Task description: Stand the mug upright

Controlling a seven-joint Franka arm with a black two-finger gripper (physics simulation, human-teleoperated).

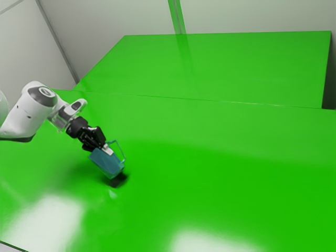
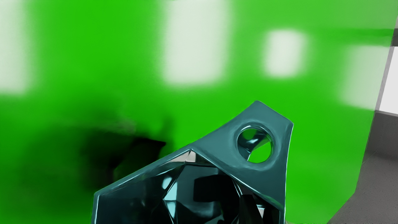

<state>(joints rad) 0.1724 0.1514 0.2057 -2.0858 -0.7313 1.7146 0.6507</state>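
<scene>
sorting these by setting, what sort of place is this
Probably a simulated robot test room: a white robot arm reaches over a glossy green table, with a plain pale wall behind.

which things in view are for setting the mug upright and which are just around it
For the job:
- mug, tilted, mouth toward the arm
- gripper, closed on the mug's wall near the rim

Just around it:
- green table
- green surface behind it
- pale wall
- green stripe on that wall
</scene>
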